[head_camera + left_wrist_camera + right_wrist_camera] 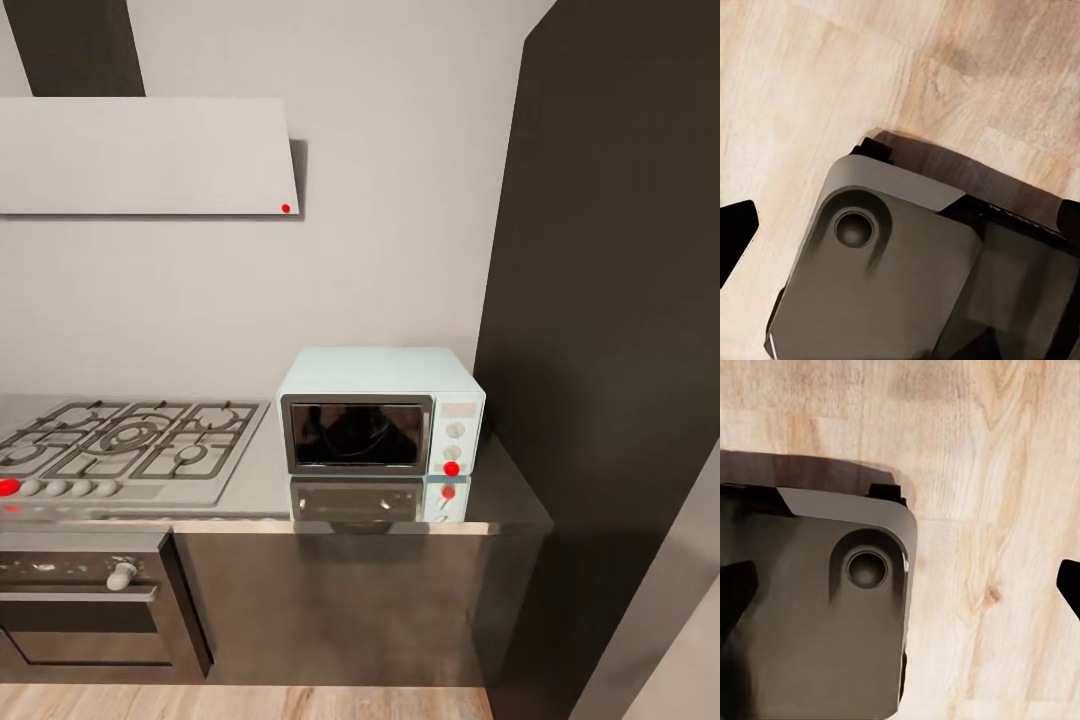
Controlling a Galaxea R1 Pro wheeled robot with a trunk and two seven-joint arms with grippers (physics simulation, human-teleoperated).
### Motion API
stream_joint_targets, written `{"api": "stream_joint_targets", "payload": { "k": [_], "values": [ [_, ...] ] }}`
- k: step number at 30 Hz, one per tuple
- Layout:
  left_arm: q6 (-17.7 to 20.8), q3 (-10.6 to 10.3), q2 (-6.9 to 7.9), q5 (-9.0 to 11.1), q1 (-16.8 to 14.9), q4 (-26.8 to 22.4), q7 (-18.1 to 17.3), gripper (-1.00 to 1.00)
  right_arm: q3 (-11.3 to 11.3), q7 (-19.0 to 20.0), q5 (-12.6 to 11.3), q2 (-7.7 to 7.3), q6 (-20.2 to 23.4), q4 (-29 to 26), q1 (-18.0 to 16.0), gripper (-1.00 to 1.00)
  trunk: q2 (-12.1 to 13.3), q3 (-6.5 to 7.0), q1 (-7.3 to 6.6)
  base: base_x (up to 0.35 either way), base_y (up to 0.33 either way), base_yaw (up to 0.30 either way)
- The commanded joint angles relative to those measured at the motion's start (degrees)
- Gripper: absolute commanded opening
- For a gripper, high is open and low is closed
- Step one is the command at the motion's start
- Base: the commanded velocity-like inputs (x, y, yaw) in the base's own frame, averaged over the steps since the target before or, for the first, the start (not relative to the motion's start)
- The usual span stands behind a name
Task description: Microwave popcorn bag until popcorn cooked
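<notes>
One mint microwave, door shut, sits on the countertop beside the hob.

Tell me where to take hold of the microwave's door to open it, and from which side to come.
No handle shows on the microwave. The dark glass door is shut, and the knobs stand to its right. The hinge side cannot be told, though the edge beside the knobs is likelier the free one. Come from the front, over the countertop, and hook that edge.
</notes>
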Motion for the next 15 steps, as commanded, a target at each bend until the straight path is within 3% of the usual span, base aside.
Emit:
{"api": "stream_joint_targets", "payload": {
  "k": [1,5,11,14,15],
  "values": [
    [-0.11,-0.49,0.08,0.46,-0.03,0.00,0.20,1.00,0.49,0.10,-0.08,0.66,-0.10,0.00,-0.08,1.00,-0.05,-0.07,0.00,0.000,0.000,0.000],
    [-0.18,-0.49,0.21,0.40,-0.04,0.00,0.24,1.00,0.67,0.28,0.13,1.96,-0.02,-1.79,-0.08,1.00,-0.05,-0.07,0.00,0.000,0.000,0.000],
    [-0.21,-0.49,0.23,0.40,-0.03,0.00,0.28,1.00,0.79,0.25,0.34,2.05,3.49,-16.39,-0.08,1.00,-0.05,-0.07,0.00,0.000,0.000,0.000],
    [-0.21,-0.49,0.23,0.40,-0.04,0.00,0.29,1.00,0.70,0.23,0.33,2.00,12.93,-29.71,-0.08,1.00,-0.05,-0.07,0.00,0.000,0.000,0.000],
    [-0.21,-0.49,0.23,0.41,-0.04,0.00,0.29,1.00,0.44,0.18,0.29,1.90,22.34,-42.20,-0.08,1.00,-0.05,-0.07,0.00,0.000,0.000,0.000]
  ]
}}
